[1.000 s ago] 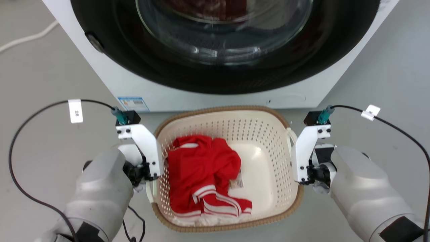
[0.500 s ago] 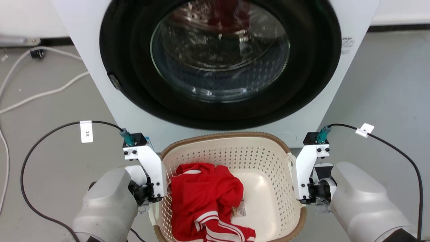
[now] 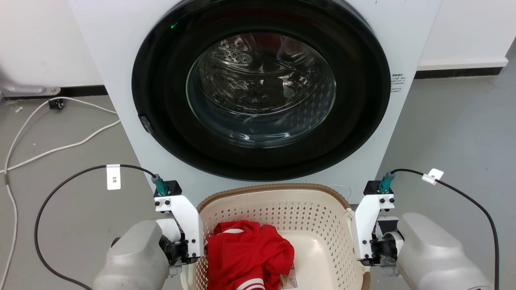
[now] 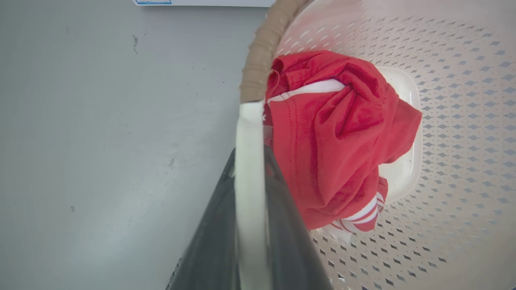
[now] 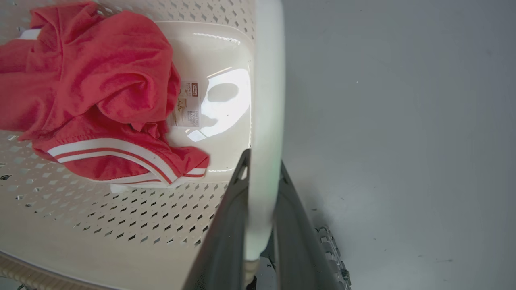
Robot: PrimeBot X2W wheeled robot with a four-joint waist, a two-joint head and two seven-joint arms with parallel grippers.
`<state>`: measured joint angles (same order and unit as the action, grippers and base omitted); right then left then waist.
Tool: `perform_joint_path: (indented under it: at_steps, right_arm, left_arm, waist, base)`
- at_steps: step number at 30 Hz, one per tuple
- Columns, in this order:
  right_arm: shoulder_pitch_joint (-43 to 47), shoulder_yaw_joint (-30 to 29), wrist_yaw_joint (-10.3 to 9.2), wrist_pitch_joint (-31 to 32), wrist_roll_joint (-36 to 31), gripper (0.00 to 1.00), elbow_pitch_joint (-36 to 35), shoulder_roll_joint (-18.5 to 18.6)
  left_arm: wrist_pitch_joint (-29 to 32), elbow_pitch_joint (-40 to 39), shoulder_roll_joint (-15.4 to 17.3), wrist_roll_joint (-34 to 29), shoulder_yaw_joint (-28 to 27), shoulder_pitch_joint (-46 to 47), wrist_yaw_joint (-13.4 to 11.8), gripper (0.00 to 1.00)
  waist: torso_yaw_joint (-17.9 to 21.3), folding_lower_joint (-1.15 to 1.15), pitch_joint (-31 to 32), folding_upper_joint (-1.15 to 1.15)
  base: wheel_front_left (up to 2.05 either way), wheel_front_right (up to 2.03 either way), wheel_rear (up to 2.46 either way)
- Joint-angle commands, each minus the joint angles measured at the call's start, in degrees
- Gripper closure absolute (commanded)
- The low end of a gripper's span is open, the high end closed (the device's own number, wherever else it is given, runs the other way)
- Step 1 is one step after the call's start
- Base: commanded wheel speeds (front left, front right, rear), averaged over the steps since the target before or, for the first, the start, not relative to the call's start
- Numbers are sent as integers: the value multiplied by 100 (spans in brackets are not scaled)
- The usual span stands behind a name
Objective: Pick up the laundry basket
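Observation:
The laundry basket [image 3: 278, 188], cream perforated plastic with a brown woven rim, sits at the bottom of the head view in front of the washer, between my two arms. A red garment with white stripes [image 3: 248, 253] lies inside it. My left gripper [image 4: 250, 159] is shut on the basket's white left handle [image 4: 250, 129], where it meets the brown rim [image 4: 260, 52]. My right gripper [image 5: 262, 163] is shut on the white right handle [image 5: 268, 80]. In the head view the white wrist brackets [image 3: 183, 225] hide the fingers. The basket's base is off the floor.
A white front-loading washing machine [image 3: 121, 60] with a closed round glass door [image 3: 260, 86] stands directly behind the basket. White cables [image 3: 48, 149] trail over the grey floor at the left. Black wrist cables [image 3: 60, 189] loop beside each arm. Bare grey floor lies to the right.
The whole head picture has shifted: the camera has moved, so the washer door shows fully and the basket sits lower in frame. Both grippers stay at the basket's sides as before.

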<state>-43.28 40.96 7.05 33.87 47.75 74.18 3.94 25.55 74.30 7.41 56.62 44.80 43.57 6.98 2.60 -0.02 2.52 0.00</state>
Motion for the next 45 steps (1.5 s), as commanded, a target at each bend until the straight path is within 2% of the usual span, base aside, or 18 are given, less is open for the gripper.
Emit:
perform_joint_path:
  at_steps: [1, 20, 45]
  right_arm:
    - [59, 16, 80, 23, 70, 100, -75, -193]
    - [270, 186, 81, -169, 132, 100, -78, -213]
    - [263, 164, 81, -278, 99, 100, -80, -218]
  left_arm:
    - [9, -96, -218, 7, 24, -42, 62, 100]
    - [-10, -101, -387, 15, 149, -175, 77, 100]
    - [-147, -99, -391, 25, 257, -181, 89, 100]
  waist:
    - [13, 2, 48, 0]
    - [-96, 2, 178, 0]
    - [-105, 2, 164, 0]
  base:
    - [0, 0, 0]
    - [0, 0, 0]
    - [0, 0, 0]
